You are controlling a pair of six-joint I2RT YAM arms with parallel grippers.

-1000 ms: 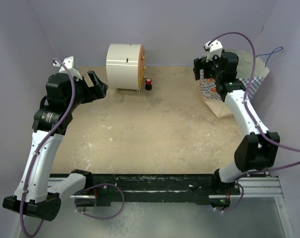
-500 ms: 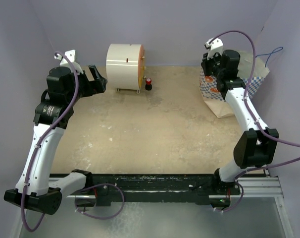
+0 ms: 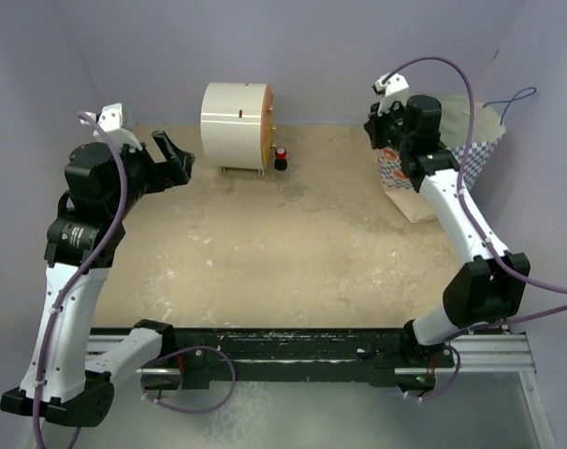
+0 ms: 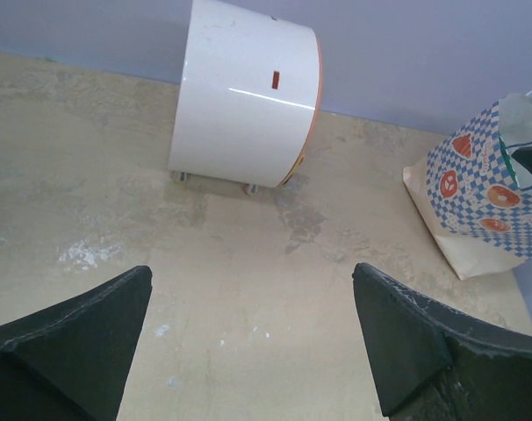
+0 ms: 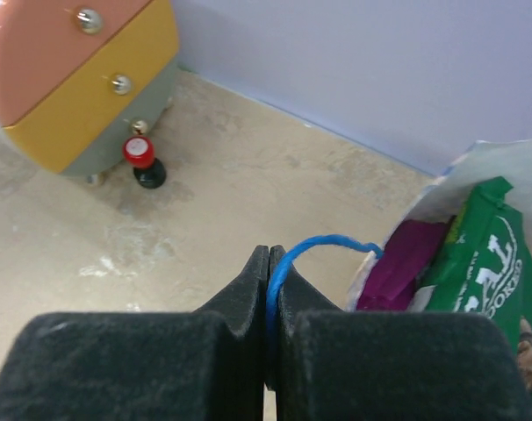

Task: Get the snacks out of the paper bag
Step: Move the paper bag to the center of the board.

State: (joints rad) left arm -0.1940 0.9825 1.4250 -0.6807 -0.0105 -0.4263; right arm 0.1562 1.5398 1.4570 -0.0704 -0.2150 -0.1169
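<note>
On the beige table (image 3: pixel 293 253), the checkered paper bag (image 4: pixel 481 189) shows green and purple snacks (image 5: pixel 477 254).

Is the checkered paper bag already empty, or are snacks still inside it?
Not empty. The blue-and-white checkered paper bag holds a glossy green packet and a purple packet showing at its mouth in the right wrist view.

left arm: we see it raised over the far-left of the table (image 3: pixel 293 253), left gripper (image 3: pixel 174 154) spread wide, nothing between the fingers
right arm: reaches to the far-right corner, right gripper (image 3: pixel 382 128) at the near rim of the paper bag (image 3: pixel 480 154); its jaws are closed
bag: upright against the right wall, blue cord handle (image 3: pixel 513 98) sticking up
drum: white drum (image 3: pixel 237 114) at back centre, small red-capped item (image 3: pixel 281 157) just beside it
</note>
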